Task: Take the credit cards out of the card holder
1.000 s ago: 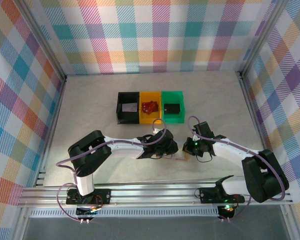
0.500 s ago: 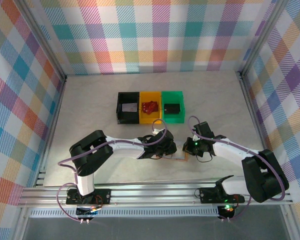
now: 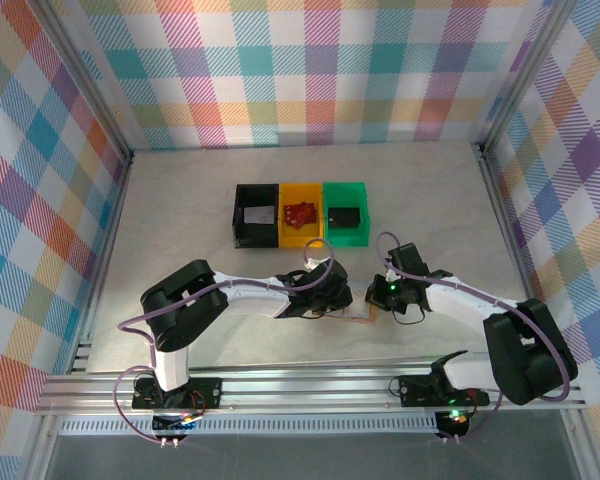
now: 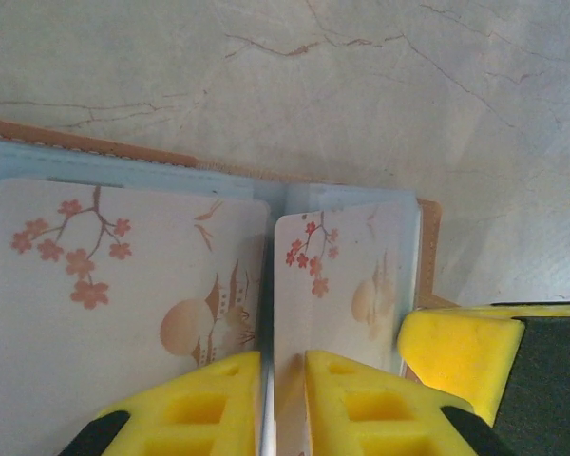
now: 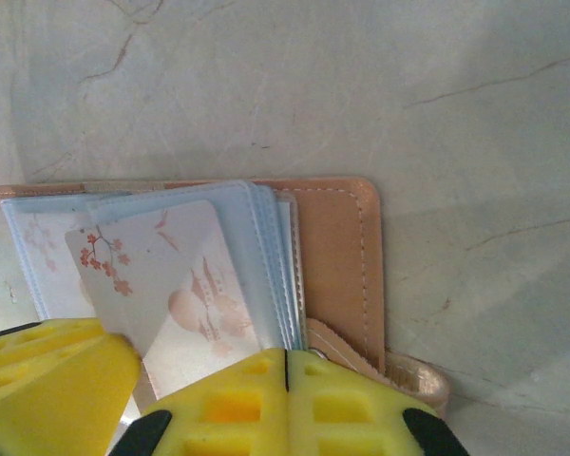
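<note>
Marble counter carries, upper centre, a black bin with a grey flat piece, a yellow bin with something red, and a green bin with a dark block. Lower centre, the open card holder has credit cards in its sleeves. The right claw is pressed together. The left claw straddles a card edge; whether it pinches, I cannot tell.

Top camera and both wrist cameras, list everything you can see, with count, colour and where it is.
card holder: one, tan with pale blue sleeves, open on the table between the grippers
credit cards: at least two, pale with blossom print, within the open holder
bins: three, black, yellow, green, in a row at mid-table, a small item in each
table: one, pale marbled
walls: multicoloured plaid, around the table
left gripper: yellow fingers close either side of a card's edge
right gripper: yellow fingers shut, at the holder's edge
</note>
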`<action>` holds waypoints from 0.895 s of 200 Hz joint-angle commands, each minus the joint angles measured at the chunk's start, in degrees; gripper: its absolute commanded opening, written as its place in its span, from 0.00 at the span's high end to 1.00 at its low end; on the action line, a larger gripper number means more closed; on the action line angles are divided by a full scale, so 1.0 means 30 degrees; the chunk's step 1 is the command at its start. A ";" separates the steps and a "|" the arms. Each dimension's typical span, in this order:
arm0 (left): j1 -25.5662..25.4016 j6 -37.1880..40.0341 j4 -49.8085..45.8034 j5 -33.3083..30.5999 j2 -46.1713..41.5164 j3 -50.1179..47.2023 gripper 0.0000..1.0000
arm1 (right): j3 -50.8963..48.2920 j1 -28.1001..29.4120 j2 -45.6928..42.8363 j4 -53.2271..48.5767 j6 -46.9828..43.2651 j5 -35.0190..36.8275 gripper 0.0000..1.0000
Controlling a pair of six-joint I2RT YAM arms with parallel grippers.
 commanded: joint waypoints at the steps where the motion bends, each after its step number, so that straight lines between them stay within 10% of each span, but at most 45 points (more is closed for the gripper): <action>1: 0.0053 -0.0093 0.0212 -0.0372 0.0358 0.0337 0.81 | -0.0333 -0.0124 0.0361 -0.0283 0.0199 -0.0109 1.00; 179: 0.0111 -0.0342 0.0221 -0.1206 -0.0759 -0.0448 1.00 | -0.0421 -0.0111 -0.0278 -0.0690 0.0169 0.0133 1.00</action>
